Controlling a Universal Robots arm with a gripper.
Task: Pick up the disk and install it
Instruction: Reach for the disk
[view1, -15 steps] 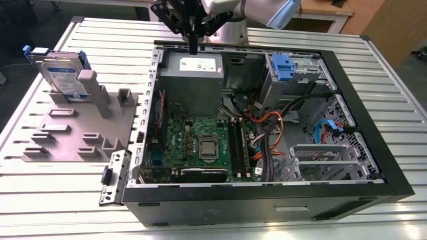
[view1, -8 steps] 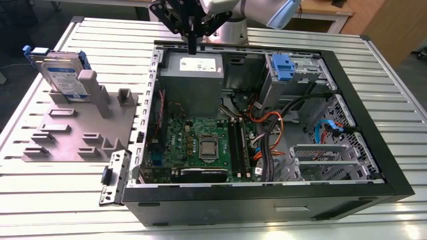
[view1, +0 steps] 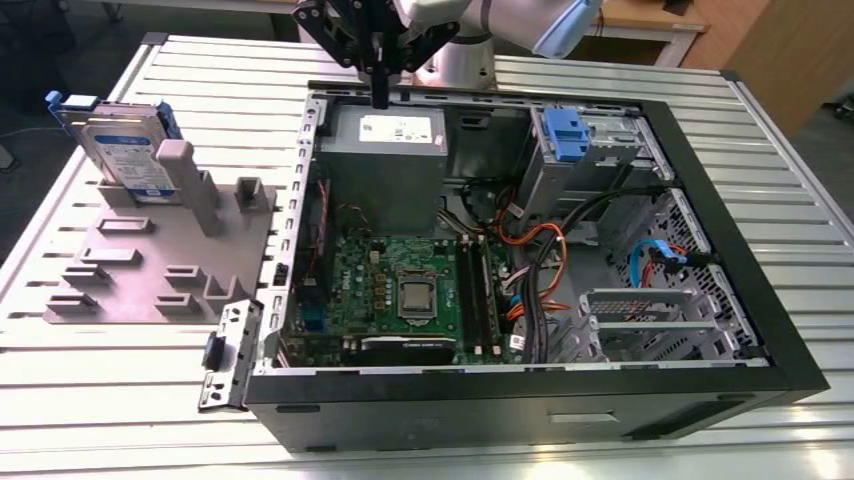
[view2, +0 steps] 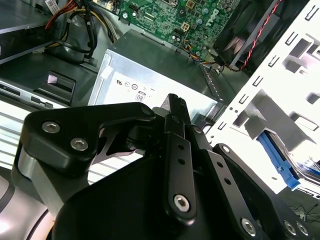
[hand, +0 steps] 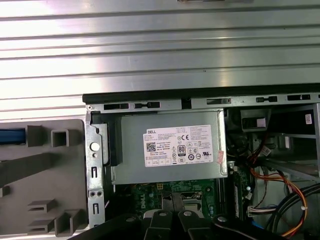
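One disk stands upright in the grey fixture on the tabletop, upper left of the exterior view, well apart from the claw above the power supply. The second wrist view shows its fingers pressed together, empty; the first wrist view crops the fixture.

Arm cropped at top edge, disk partly behind grey post

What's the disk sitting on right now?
The disk stands upright on the grey holder, outside the computer case. Holder posts cover its lower edge.
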